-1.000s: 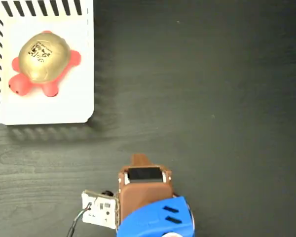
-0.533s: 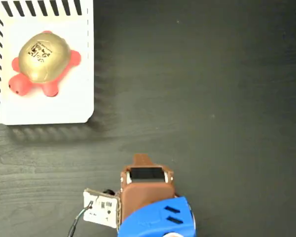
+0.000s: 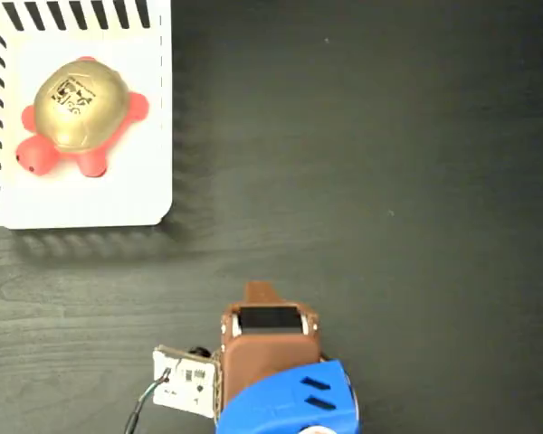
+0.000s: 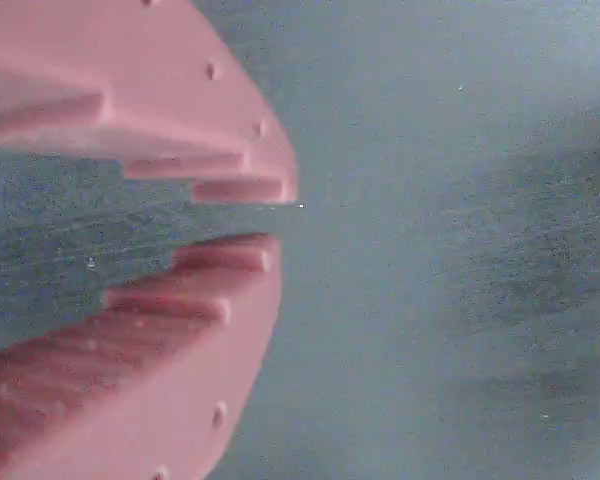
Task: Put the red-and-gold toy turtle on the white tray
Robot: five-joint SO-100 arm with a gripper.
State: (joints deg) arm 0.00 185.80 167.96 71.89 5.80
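Observation:
The red-and-gold toy turtle lies on the white tray at the top left of the fixed view, its gold shell up and its coral-red head toward the lower left. My gripper is folded back near the bottom edge, far from the tray, and the brown wrist covers most of it. In the wrist view, my gripper shows two pink fingers nearly together, with only a thin slit and nothing between them. It counts as shut. Turtle and tray are out of the wrist view.
The dark wood-grain table stretches across the middle and right of the fixed view. A small white circuit board with a cable hangs at the arm's left side, and the blue arm body sits at the bottom edge.
The arm has stayed in nearly the same place near the bottom edge. The turtle and the tray have not moved.

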